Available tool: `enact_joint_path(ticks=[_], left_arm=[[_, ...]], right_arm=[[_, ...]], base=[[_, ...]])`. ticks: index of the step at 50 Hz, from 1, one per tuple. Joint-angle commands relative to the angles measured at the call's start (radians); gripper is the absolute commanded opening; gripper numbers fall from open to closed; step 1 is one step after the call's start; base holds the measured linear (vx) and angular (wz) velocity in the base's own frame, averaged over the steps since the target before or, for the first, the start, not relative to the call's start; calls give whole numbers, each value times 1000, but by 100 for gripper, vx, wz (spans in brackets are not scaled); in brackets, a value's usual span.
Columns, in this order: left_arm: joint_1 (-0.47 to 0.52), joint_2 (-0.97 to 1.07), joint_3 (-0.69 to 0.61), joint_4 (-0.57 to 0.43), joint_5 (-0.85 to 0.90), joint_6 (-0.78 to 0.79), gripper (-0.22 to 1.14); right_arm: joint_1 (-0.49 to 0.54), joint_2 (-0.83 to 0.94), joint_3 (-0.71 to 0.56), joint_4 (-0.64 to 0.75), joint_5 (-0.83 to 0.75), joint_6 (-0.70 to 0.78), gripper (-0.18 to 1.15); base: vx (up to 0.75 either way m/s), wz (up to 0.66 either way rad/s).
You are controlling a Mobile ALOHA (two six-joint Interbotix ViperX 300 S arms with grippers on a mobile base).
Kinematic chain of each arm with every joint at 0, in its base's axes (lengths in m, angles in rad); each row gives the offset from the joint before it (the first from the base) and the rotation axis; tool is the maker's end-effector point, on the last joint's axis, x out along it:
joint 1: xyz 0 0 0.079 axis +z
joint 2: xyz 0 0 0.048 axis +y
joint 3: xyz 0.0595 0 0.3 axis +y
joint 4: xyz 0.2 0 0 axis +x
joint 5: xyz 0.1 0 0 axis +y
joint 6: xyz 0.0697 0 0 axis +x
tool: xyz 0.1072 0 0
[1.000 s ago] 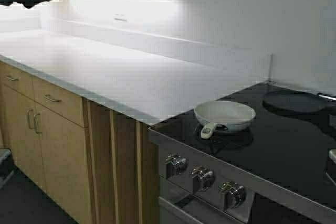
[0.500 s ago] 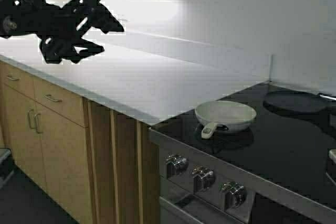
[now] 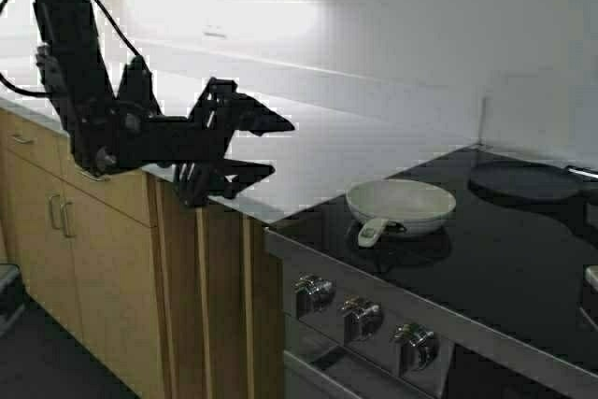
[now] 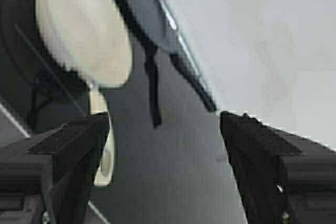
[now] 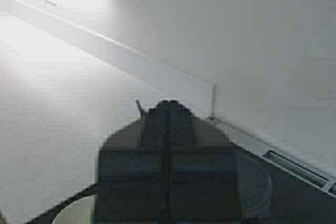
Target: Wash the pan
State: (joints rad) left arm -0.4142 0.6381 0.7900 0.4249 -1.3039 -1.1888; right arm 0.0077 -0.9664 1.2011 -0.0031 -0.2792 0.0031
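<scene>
Approach step: your left gripper (image 3: 266, 147), jaws spread and empty, hangs over the white counter (image 3: 187, 128) edge. The small cream-white round frying pan (image 3: 400, 205) sits untouched on the black glass stovetop (image 3: 505, 259). Next, line up on its short handle (image 3: 372, 231); right gripper (image 5: 168, 182) is pressed together.

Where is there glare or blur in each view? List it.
High view: under-cabinet light glares on the counter; left wrist view: pan soft, open left gripper near lens; right wrist view: shut right gripper blurred close up.

the left arm (image 3: 89, 128) is matte black, built of blocky jointed segments, with thin black cables looping along its upright link. the left gripper (image 3: 271, 147) has two long angular black fingers (image 4: 68, 150) with flat ribbed pads. the right gripper (image 5: 168, 129) is the same black, boxy, with a seam down the middle.
</scene>
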Motion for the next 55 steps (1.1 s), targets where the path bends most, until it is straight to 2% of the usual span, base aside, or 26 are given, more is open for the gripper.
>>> enact_joint_path(ticks=[1, 26, 55], left_arm=[[-43, 66, -78, -5, -9, -38, 97], [-78, 241, -293, -9, 11, -179, 97], [-135, 308, -486, -9, 184, -235, 97]], right_arm=[[2, 5, -12, -2, -2, -3, 6], [2, 8, -11, -2, -2, -2, 6], [2, 14, -11, -2, -2, -2, 6]], base=[[0, 0], [0, 0], [0, 0]])
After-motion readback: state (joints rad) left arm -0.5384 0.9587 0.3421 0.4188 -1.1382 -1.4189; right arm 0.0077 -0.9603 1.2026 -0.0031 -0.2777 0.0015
